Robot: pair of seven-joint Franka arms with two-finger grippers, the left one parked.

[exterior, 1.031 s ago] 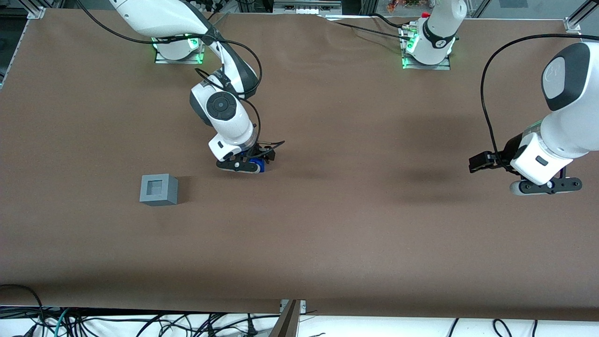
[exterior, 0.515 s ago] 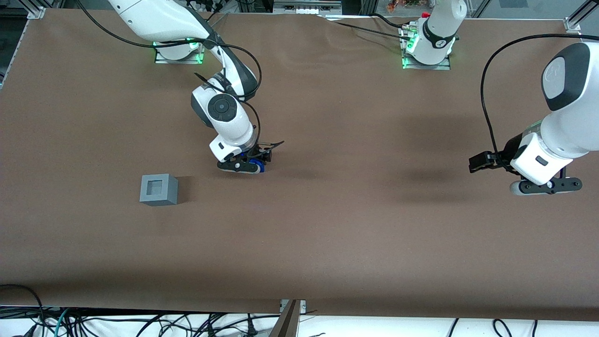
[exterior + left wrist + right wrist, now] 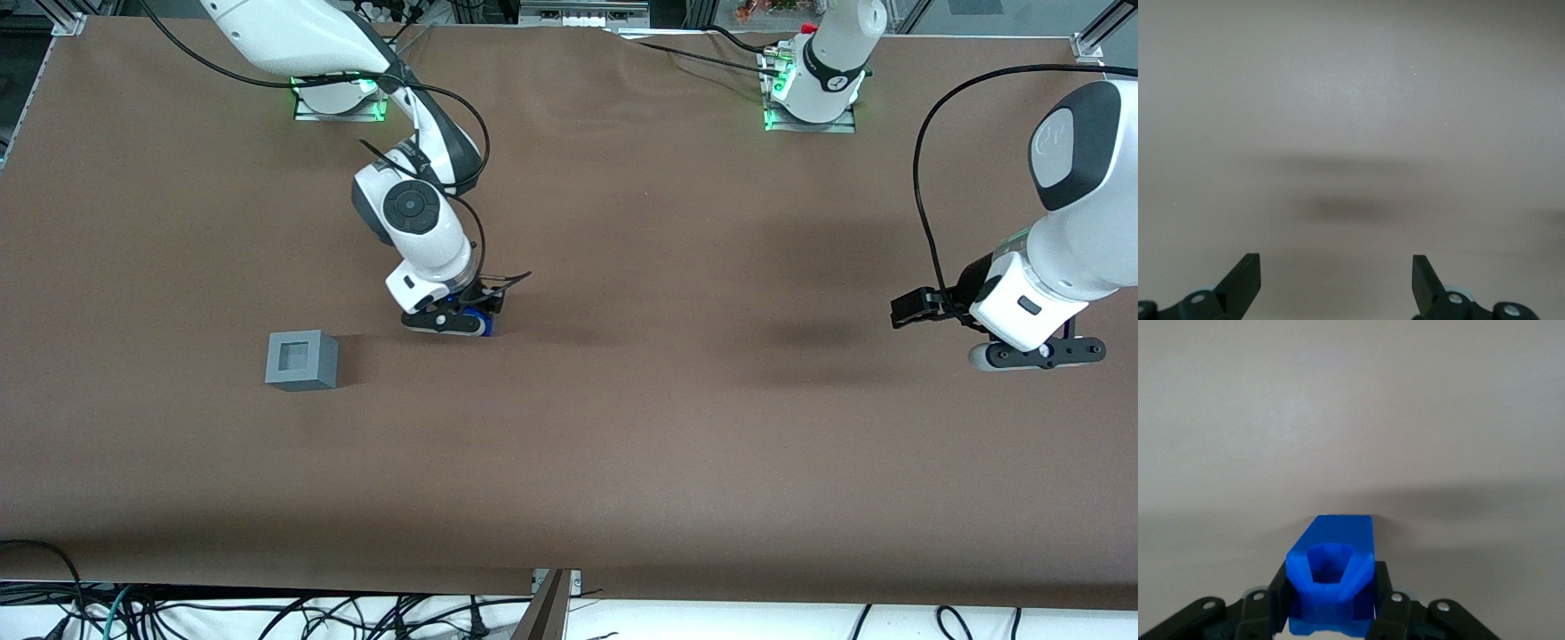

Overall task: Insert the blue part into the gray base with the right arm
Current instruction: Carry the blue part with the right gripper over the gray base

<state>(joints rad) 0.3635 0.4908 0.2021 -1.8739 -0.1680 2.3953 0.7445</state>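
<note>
The gray base (image 3: 301,360) sits on the brown bench (image 3: 622,444), toward the working arm's end. Slightly farther from the front camera, the right arm (image 3: 413,218) holds its gripper (image 3: 455,322) clamped on the blue part (image 3: 1333,577), near the base but apart.

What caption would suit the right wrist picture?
Gripper clamped on the blue part above the brown table.

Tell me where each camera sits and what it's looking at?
Front view: high over the table, looking down at both arms, the gray base and the pincer.
Right wrist view: on the working arm, looking past the pincer shut on the blue part.
Left wrist view: on the parked arm, facing bare table.
Shared: front and right wrist views both show the blue part.
</note>
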